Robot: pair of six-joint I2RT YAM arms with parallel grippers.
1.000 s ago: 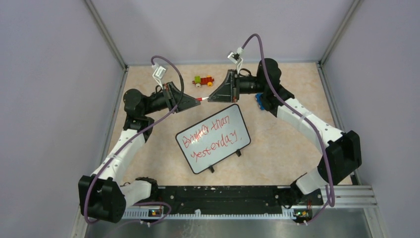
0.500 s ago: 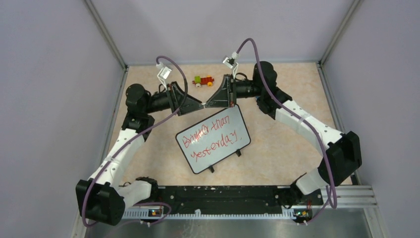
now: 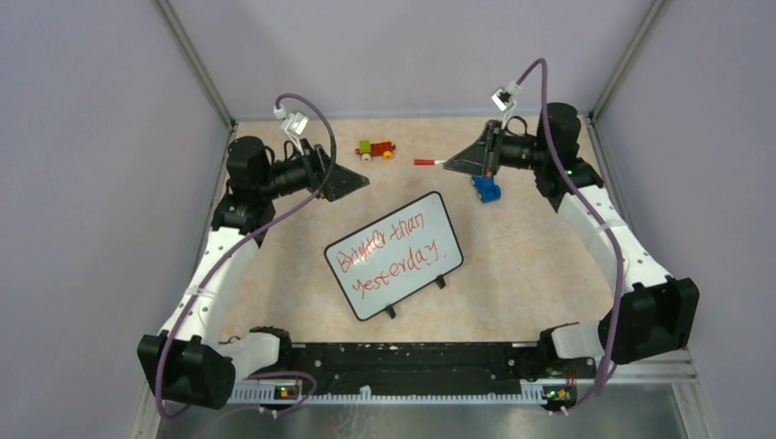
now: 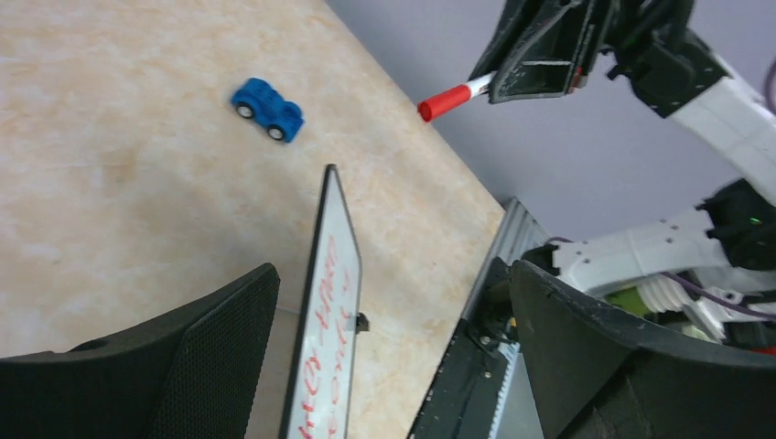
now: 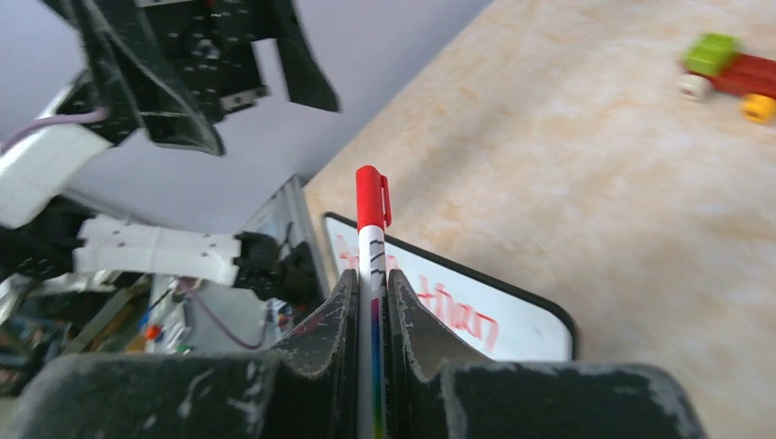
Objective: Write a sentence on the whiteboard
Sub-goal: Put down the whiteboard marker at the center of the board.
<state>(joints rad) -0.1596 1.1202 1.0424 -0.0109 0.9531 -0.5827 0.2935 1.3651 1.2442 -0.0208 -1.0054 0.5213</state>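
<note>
The whiteboard (image 3: 371, 297) stands on its clip feet mid-table, carrying the sentence (image 3: 389, 247) in red script on two lines. My right gripper (image 3: 450, 164) is at the back right, shut on a thin white marker (image 3: 425, 162) whose red cap points left. In the right wrist view the marker (image 5: 372, 238) rises between the jaws, above the whiteboard (image 5: 522, 322). My left gripper (image 3: 359, 183) hovers at the back left, open and empty. From the left wrist the gripper (image 4: 393, 352) has wide-spread jaws that frame the whiteboard (image 4: 328, 265) edge-on.
A blue toy car (image 3: 486, 188) sits just below my right gripper. A green, red and yellow toy train (image 3: 376, 148) lies near the back edge. Grey walls enclose the table on three sides. The black base rail (image 3: 412, 358) runs along the near edge.
The two grippers met tip to tip over the marker's red cap. My left gripper has opened and drawn back left; my right arm has swung right and back with the capped marker.
</note>
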